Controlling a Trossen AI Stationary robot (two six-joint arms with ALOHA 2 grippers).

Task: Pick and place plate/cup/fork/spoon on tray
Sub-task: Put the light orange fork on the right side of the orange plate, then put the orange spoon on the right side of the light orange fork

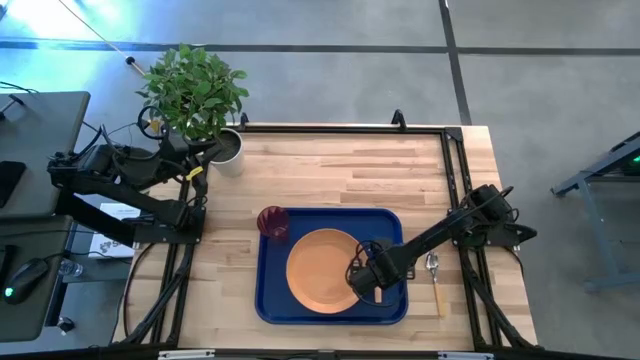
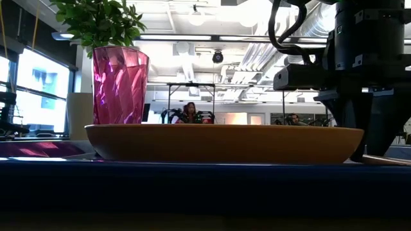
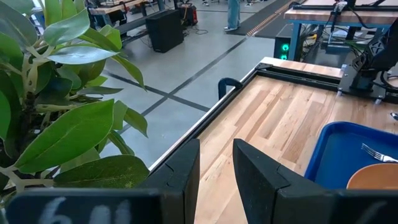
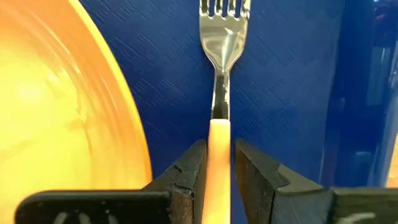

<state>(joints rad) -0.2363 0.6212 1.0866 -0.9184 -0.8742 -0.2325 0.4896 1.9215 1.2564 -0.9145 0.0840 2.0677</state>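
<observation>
- High view: right jaws (image 1: 366, 280) low over the blue tray (image 1: 272, 300), at the right edge of the orange plate (image 1: 320, 268); fork mostly hidden beneath them here. Dark red cup (image 1: 272, 223) upright in the tray's corner, well off from those jaws on the far side of the plate. Spoon (image 1: 434, 275) flat on the wooden surface (image 1: 340, 170), just beyond the tray's rim, on the outer side of the right jaws. Left jaws (image 1: 196, 172) far from the tableware, up at the surface's corner beside the potted plant (image 1: 197, 92).
- Low view: plate (image 2: 225, 142) broad across the middle on the tray (image 2: 192, 183), cup (image 2: 119, 85) upright behind its one end, plant leaves (image 2: 99, 19) above the cup. Right jaws (image 2: 369, 138) down at the plate's other end, fingertips visible beside the rim. People seated far back in the room.
- Left wrist view: left jaws (image 3: 216, 168) slightly parted, nothing between them; plant leaves (image 3: 62, 118) close on one side, bare surface (image 3: 280, 118) ahead, tray corner (image 3: 342, 149) with fork tines (image 3: 376, 152) and plate edge (image 3: 373, 177) farther on.
- Right wrist view: right jaws (image 4: 219, 171) slightly open around the light orange handle of the fork (image 4: 222, 37); silver tines straight ahead of the jaws over the tray (image 4: 292, 93); plate (image 4: 56, 112) just beside the jaws.
</observation>
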